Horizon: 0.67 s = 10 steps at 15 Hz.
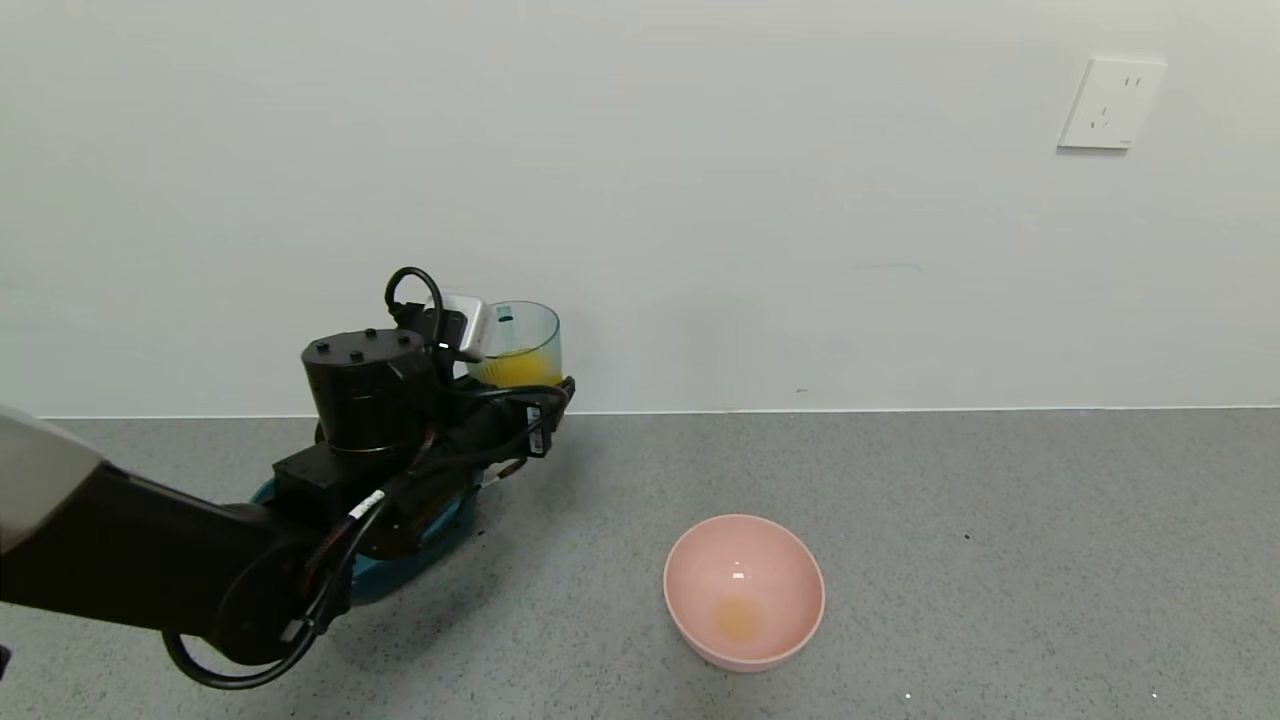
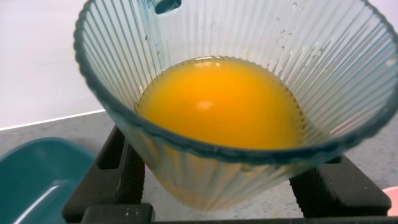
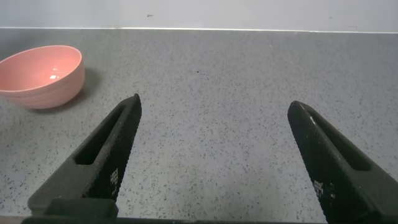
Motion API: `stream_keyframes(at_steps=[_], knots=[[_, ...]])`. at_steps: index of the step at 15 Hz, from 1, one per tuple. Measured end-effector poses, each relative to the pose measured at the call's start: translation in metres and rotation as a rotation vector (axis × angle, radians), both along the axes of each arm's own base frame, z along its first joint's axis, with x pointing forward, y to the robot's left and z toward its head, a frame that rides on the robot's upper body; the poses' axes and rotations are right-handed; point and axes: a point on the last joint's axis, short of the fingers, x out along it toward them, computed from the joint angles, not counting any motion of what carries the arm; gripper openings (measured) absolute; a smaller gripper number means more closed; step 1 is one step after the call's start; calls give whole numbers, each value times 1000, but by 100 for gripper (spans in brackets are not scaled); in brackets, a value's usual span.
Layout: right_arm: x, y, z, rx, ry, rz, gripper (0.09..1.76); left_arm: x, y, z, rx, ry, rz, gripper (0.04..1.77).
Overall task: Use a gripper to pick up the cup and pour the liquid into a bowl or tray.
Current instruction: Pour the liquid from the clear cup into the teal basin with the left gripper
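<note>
My left gripper (image 1: 520,395) is shut on the cup (image 1: 520,345), a clear pale blue-green ribbed tumbler, and holds it upright above the counter near the back wall. The cup holds orange-yellow liquid (image 1: 520,370) in its lower part. In the left wrist view the cup (image 2: 230,93) fills the frame with the liquid (image 2: 221,102) inside and black fingers (image 2: 115,168) on either side. The dark teal tub (image 1: 390,575) lies under my left arm, mostly hidden; its corner shows in the left wrist view (image 2: 37,177). My right gripper (image 3: 214,109) is open and empty over bare counter.
A round pink bowl (image 1: 745,590) with a faint yellowish stain sits on the grey speckled counter (image 1: 1000,540) to the right of the tub; it also shows in the right wrist view (image 3: 40,74). A white wall with a socket (image 1: 1110,103) stands behind.
</note>
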Motion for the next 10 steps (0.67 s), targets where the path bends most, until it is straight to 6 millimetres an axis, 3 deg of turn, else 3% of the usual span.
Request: stream_keyframes(at_steps=[5, 10], knots=[[0, 0, 0, 0, 0, 0, 171, -8, 51, 7, 12, -5, 131, 129], [0, 0, 0, 0, 0, 0, 171, -11, 107, 1, 13, 21, 267, 129]])
